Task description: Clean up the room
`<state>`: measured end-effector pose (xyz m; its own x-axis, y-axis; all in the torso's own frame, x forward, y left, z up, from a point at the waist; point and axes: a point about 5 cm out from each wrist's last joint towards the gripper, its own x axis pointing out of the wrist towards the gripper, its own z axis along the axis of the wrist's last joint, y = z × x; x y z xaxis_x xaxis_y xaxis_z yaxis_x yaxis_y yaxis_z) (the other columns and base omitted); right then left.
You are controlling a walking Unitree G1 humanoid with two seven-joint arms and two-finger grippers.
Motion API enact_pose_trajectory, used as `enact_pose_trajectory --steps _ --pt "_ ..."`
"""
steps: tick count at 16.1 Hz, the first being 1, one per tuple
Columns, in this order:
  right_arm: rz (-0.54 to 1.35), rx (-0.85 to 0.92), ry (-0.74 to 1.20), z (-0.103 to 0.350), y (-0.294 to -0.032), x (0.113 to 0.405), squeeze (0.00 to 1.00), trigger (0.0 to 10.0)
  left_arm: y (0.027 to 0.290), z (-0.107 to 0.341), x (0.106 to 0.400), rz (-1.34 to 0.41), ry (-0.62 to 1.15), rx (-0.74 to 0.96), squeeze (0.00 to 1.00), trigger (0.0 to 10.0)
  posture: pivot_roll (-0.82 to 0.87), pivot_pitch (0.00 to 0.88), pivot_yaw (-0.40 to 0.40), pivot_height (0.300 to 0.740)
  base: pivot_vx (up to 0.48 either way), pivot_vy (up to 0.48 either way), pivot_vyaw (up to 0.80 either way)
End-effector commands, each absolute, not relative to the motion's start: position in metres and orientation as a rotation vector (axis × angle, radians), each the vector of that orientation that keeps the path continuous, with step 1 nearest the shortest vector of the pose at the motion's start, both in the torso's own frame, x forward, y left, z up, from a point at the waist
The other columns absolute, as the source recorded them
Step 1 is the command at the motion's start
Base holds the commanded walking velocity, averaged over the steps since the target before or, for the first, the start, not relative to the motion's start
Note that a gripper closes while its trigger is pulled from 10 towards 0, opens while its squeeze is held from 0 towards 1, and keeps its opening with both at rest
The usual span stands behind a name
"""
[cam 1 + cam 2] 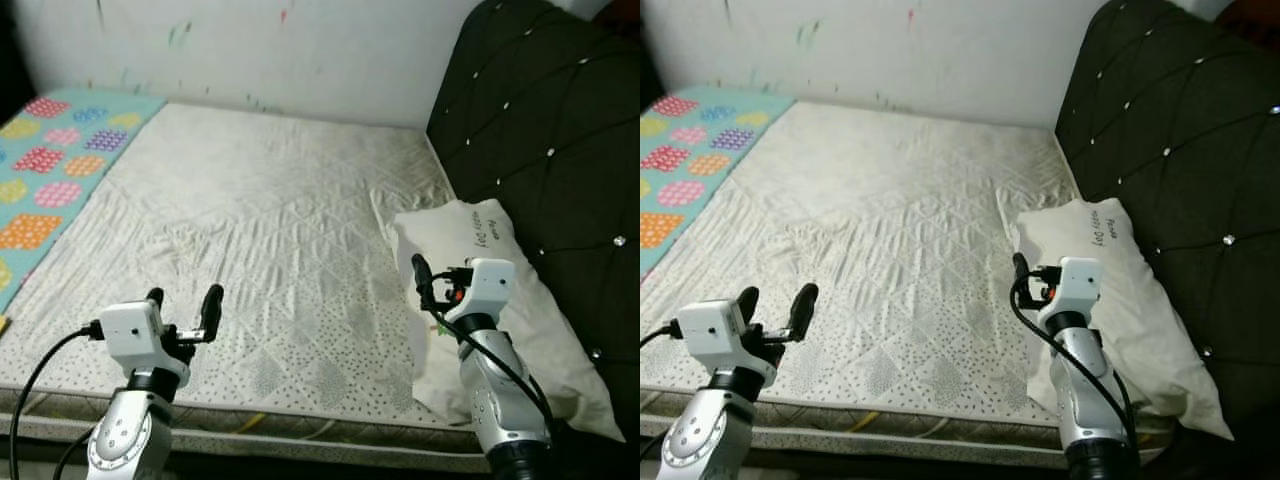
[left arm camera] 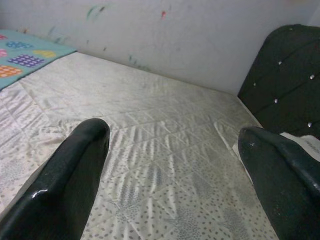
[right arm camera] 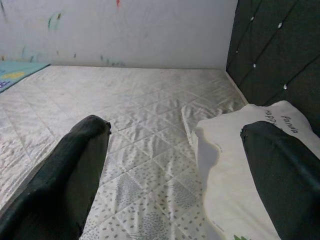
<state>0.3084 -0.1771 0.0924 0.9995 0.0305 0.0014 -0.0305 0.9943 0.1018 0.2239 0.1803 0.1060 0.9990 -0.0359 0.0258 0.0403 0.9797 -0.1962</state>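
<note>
A white pillow (image 1: 555, 320) with small writing lies at the right side of the bed, against the black headboard. The white quilted mattress (image 1: 280, 220) is bare across its middle. My right gripper (image 1: 440, 275) hovers open at the pillow's left edge; in the right wrist view one finger (image 3: 272, 165) is over the pillow (image 3: 225, 150) and the other over the sheet. My left gripper (image 1: 184, 298) stands open above the mattress's front left part, with nothing between its fingers (image 2: 75, 170).
A black tufted headboard (image 1: 540, 120) rises on the right. A teal blanket with coloured patches (image 1: 50, 170) covers the far left of the bed. The white wall (image 1: 300, 50), marked with paint flecks, closes the back. The mattress's front edge (image 1: 300, 425) runs just before me.
</note>
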Motion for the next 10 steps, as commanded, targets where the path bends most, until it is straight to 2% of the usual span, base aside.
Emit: enact_pose_trajectory --steps 1,7,9,10 --pt "0.006 0.102 -0.006 0.0937 -0.1822 0.3089 0.00 10.0 0.1770 0.1078 0.2254 -0.057 -0.027 -0.196 0.00 10.0 0.02 0.011 -0.075 0.740 0.277 0.000 -0.73" --pt "0.008 0.098 -0.006 0.0932 -0.1819 0.3083 0.00 10.0 0.1765 0.1076 0.2257 -0.054 -0.026 -0.192 0.00 10.0 0.02 0.012 -0.076 0.740 0.276 0.000 -0.67" --pt "0.009 0.097 -0.006 0.0930 -0.1816 0.3083 0.00 10.0 0.1776 0.1063 0.2253 -0.040 -0.020 -0.191 0.00 10.0 0.02 0.012 -0.076 0.740 0.000 0.000 -0.49" --pt "0.010 0.096 -0.006 0.0929 -0.1815 0.3085 0.00 10.0 0.1783 0.1056 0.2254 -0.026 -0.019 -0.191 0.00 10.0 0.03 0.012 -0.078 0.740 0.000 0.000 0.00"
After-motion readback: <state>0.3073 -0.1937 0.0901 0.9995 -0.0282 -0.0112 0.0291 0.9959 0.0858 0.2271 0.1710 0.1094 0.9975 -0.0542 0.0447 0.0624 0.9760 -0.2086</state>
